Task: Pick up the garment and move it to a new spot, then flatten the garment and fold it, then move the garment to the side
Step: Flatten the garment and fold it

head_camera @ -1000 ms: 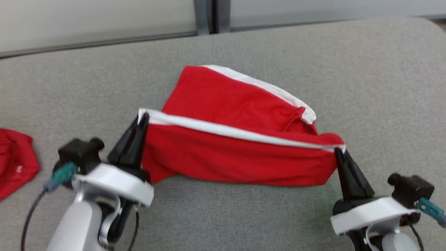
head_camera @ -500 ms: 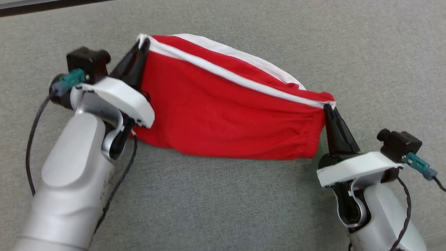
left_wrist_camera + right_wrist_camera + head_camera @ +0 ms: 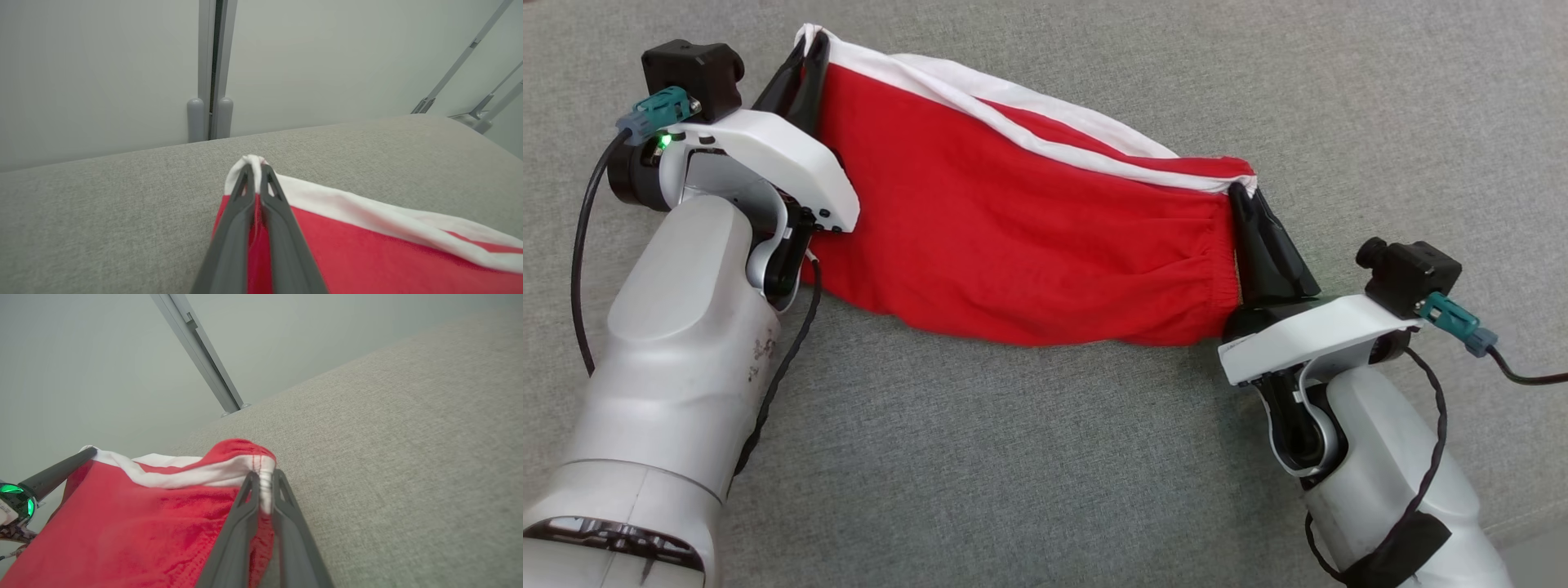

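Garment (image 3: 1029, 237): red cloth with a white band along its upper edge, held between the two grippers over a grey fabric surface (image 3: 1013, 457). The white band runs a little slack from one held corner to the other, sloping down toward the robot's right. The red body hangs below it, with fine gathers near the right end. Whether the lower hem touches the surface cannot be told. At the garment's left end the left gripper (image 3: 810, 47) has its fingers pressed together on the white corner, and the left wrist view shows a fold of white cloth bulging out above the fingertips. The right gripper (image 3: 1243, 194) likewise pinches the opposite corner, and the right wrist view shows the stitched white band caught between its fingers. The grippers are well apart, one at each end of the band. A black cable (image 3: 580, 245) loops off the left wrist, where a small green light (image 3: 667, 140) is lit. Pale wall panels (image 3: 102, 73) and a grey upright post (image 3: 210, 69) stand behind the surface's far edge.
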